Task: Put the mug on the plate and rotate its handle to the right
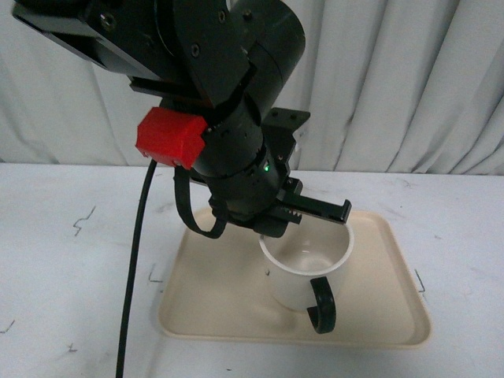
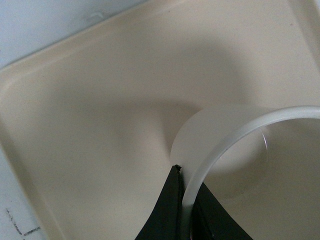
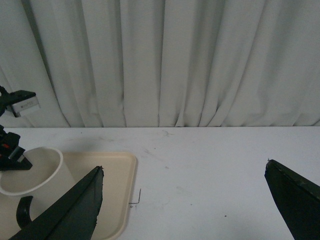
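The cream-white mug [image 1: 303, 272] is upright over the middle of the beige plate [image 1: 228, 323]. I cannot tell whether its base touches the plate. Its black handle [image 1: 321, 305] points toward the front edge. The smiley face does not show. My left gripper [image 1: 315, 214] is shut on the mug's left rim from above. In the left wrist view the rim [image 2: 225, 145] is pinched between the black fingers [image 2: 167, 210] over the plate [image 2: 100, 100]. My right gripper [image 3: 182, 195] is open and empty above the table, to the right of the plate [image 3: 117, 175] and the mug [image 3: 37, 175].
A white table [image 1: 71, 260] surrounds the plate, marked with small pen ticks. A white curtain [image 1: 394, 79] hangs behind it. A black cable [image 1: 134, 260] from the left arm hangs over the table left of the plate.
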You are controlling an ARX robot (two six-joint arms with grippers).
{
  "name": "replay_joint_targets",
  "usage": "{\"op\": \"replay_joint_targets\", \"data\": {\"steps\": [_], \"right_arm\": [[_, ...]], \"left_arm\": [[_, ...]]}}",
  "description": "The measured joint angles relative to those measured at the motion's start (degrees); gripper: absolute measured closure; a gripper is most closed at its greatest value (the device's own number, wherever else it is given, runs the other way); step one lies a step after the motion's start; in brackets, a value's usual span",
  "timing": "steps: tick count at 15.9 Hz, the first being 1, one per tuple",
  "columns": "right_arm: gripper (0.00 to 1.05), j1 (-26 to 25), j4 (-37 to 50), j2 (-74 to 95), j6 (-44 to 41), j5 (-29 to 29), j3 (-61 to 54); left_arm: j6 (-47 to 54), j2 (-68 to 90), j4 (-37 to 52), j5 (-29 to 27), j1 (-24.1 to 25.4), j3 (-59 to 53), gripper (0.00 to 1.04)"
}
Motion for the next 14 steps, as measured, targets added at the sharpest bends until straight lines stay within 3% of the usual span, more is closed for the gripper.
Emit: {"op": "replay_joint_targets", "data": {"steps": [4, 6, 8, 10, 11, 12, 13, 14], "right_arm": [[0.06, 0.0, 0.0, 0.0, 0.0, 0.0, 0.0], [0.06, 0.0, 0.0, 0.0, 0.0, 0.0, 0.0], [0.06, 0.0, 0.0, 0.0, 0.0, 0.0, 0.0], [0.06, 0.0, 0.0, 0.0, 0.0, 0.0, 0.0], [0.06, 0.0, 0.0, 0.0, 0.0, 0.0, 0.0], [0.06, 0.0, 0.0, 0.0, 0.0, 0.0, 0.0], [0.06, 0.0, 0.0, 0.0, 0.0, -0.2, 0.0], [0.06, 0.0, 0.0, 0.0, 0.0, 0.0, 0.0]], "left_arm": [[0.4, 2.7, -0.9, -0.2, 0.0, 1.1, 1.02], [0.8, 2.6, -0.9, 0.8, 0.7, 1.3, 0.71], [1.5, -0.8, 2.0, 4.1, 2.3, -1.7, 0.49], [2.8, -11.3, 15.5, 9.3, 6.6, -10.2, 0.26], [3.9, -17.5, 23.9, 8.7, 8.5, -14.7, 0.15], [4.3, -20.8, 35.3, 3.7, 9.1, -17.8, 0.14], [3.8, -24.0, 49.8, -7.2, 9.2, -23.2, 0.24], [3.5, -25.7, 57.2, -12.0, 9.5, -28.4, 0.32]]}}
